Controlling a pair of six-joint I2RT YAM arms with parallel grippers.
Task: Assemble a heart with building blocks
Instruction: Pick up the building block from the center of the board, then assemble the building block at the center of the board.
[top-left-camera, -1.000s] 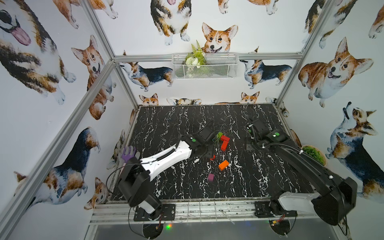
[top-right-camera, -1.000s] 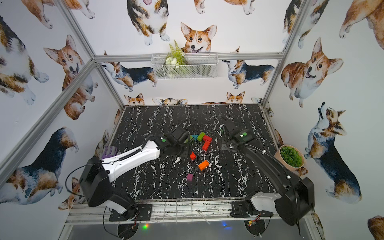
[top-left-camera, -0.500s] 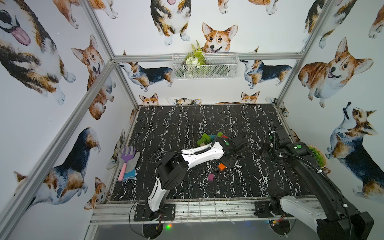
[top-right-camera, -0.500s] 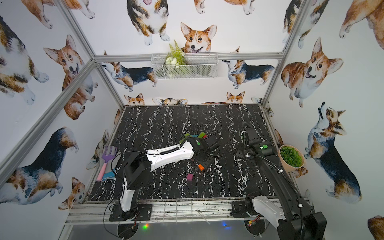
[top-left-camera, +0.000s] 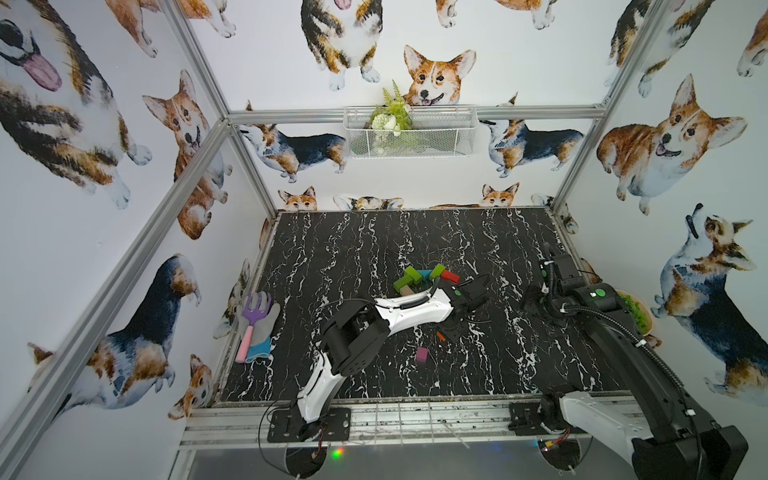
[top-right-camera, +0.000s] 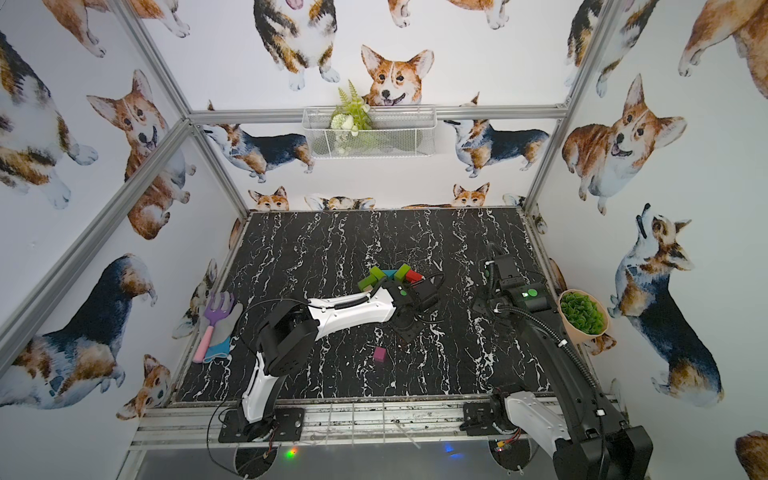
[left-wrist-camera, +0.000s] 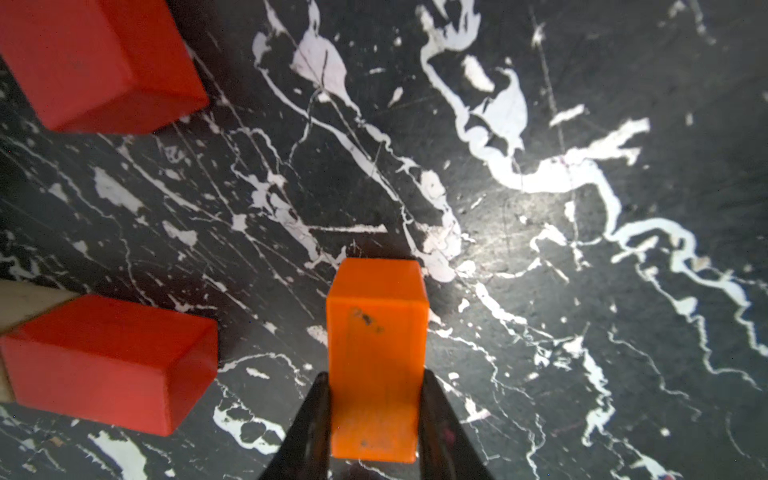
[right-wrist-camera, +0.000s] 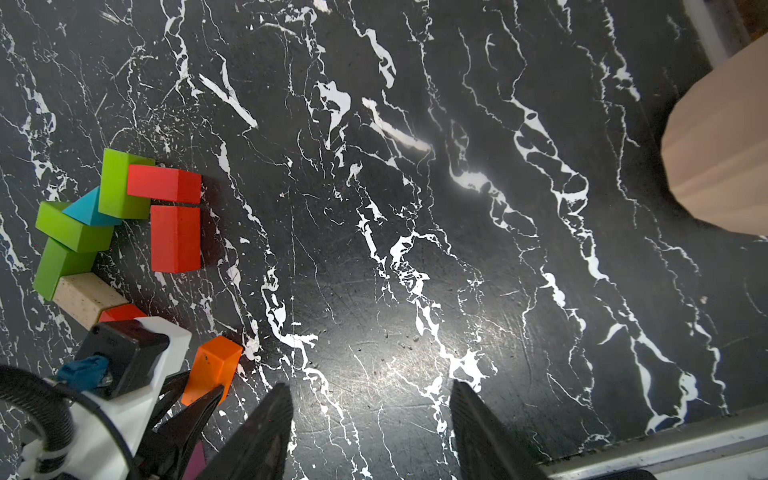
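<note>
the left jaws are closed narrow on the orange brick (left-wrist-camera: 376, 357), a finger against each long side; whether its far end touches the counter (left-wrist-camera: 540, 291) is hard to tell. just beside these jaws lies a red brick (left-wrist-camera: 104, 361), touching the beige brick (right-wrist-camera: 87, 297). the unfinished heart (right-wrist-camera: 124, 187) sits just beyond them, the purple cube (top-left-camera: 422, 354) near but apart. the right jaws stand half wide over bare counter, holding nothing, well apart from the blocks
</note>
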